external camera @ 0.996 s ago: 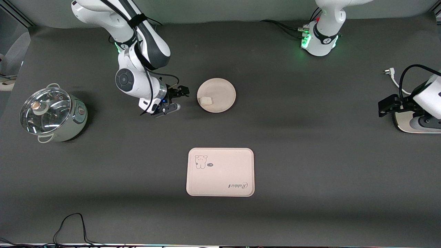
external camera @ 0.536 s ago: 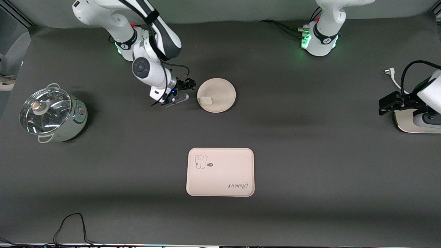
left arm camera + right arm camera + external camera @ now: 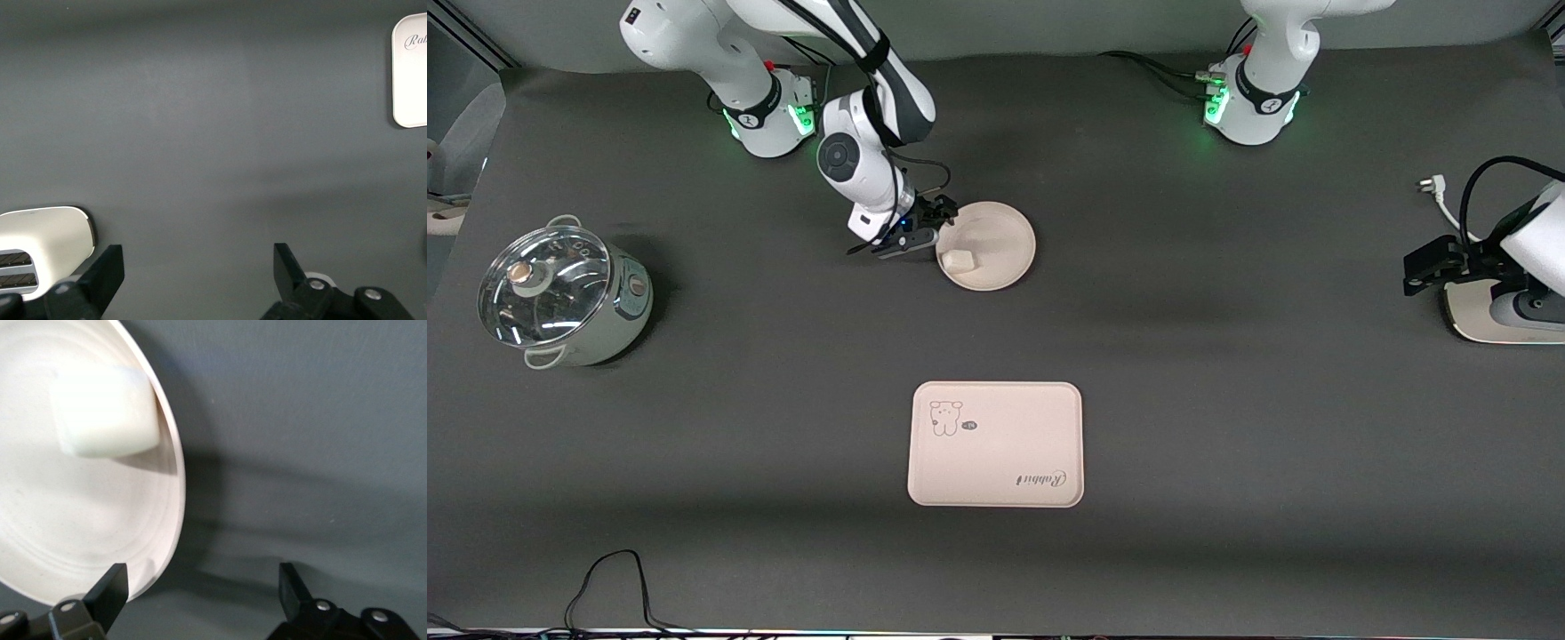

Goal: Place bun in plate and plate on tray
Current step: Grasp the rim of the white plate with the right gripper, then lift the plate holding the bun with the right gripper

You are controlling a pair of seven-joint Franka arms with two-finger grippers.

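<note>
Over the last second the right pincer (image 3: 936,228) has swept from well beside the plate (image 3: 1000,233) to its rim, jaws spread, one finger over the rim and one outside. The bun (image 3: 959,260), a soft, pillowy off-white lump, already lies in the plate just ahead of that pincer, so gripping the rim looks next. The smooth matte tray (image 3: 996,444) waits apart on the dark tabletop (image 3: 1227,400). The left pincer (image 3: 200,280) idles, jaws spread.

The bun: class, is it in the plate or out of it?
In. The bun rests inside the plate, against its rim.
</note>
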